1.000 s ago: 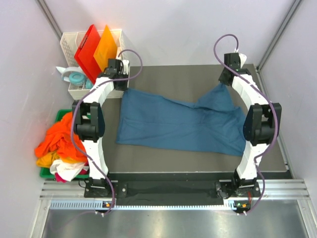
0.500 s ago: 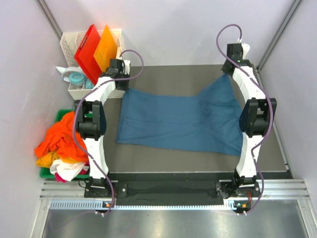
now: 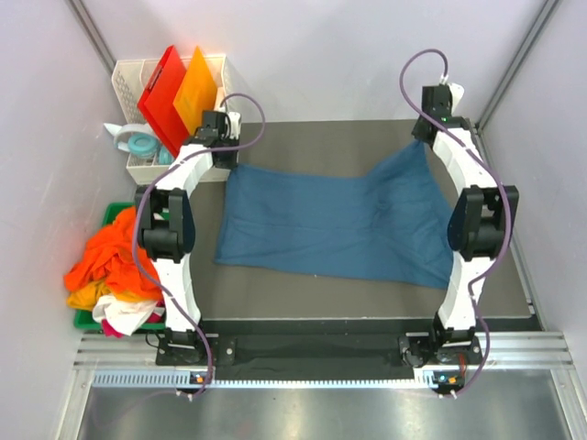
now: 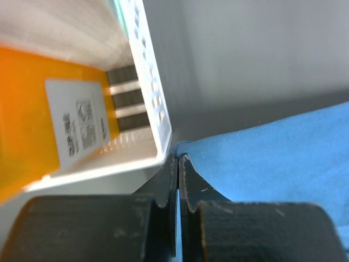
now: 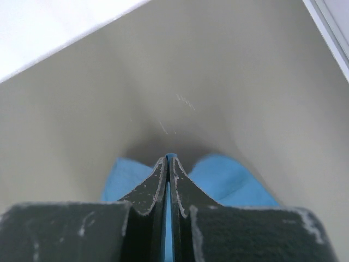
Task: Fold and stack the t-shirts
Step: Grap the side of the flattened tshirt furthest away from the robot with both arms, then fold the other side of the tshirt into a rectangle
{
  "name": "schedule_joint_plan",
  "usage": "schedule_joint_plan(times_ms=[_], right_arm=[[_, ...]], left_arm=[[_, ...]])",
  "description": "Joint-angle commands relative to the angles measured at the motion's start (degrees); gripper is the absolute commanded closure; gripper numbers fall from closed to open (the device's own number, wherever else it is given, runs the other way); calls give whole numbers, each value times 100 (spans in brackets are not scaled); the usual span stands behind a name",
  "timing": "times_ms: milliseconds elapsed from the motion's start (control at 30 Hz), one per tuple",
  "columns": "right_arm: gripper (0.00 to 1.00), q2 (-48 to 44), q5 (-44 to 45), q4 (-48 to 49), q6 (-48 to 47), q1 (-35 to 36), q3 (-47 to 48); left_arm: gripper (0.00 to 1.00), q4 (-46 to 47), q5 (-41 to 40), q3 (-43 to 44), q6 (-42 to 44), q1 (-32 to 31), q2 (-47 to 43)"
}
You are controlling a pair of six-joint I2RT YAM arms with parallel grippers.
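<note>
A dark teal-blue t-shirt (image 3: 335,225) lies spread across the grey mat, its far edge lifted at both corners. My left gripper (image 3: 227,163) is shut on its far left corner (image 4: 188,146), right beside the white basket. My right gripper (image 3: 424,139) is shut on its far right corner (image 5: 171,157), held up near the back wall. A pile of orange, yellow and white t-shirts (image 3: 112,270) sits in a green bin (image 3: 116,212) at the left edge.
A white basket (image 3: 127,84) at the back left holds a red board (image 3: 160,92) and an orange board (image 3: 195,89); its corner (image 4: 155,136) is close to my left fingertips. A teal tape roll (image 3: 142,145) lies in it. Grey walls stand close behind and to the right.
My right gripper has moved back and to the right with the shirt corner, pulling the far edge straighter and smoothing the fold near the middle. The left gripper has stayed put.
</note>
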Motion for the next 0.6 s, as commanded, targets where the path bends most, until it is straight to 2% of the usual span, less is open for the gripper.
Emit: schedule_joint_plan(times_ms=[0, 167, 400, 567], right_arm=[[100, -1159, 138, 464, -101, 51, -792], [100, -2152, 271, 649, -119, 60, -1890], [100, -3215, 236, 456, 12, 122, -2744], [100, -4068, 218, 359, 276, 271, -3877]], left_arm=[[100, 455, -175, -419, 7, 44, -903], [100, 544, -211, -1087, 103, 44, -1633], [100, 298, -106, -1851, 148, 44, -2476], [100, 201, -87, -2607, 244, 44, -2978]])
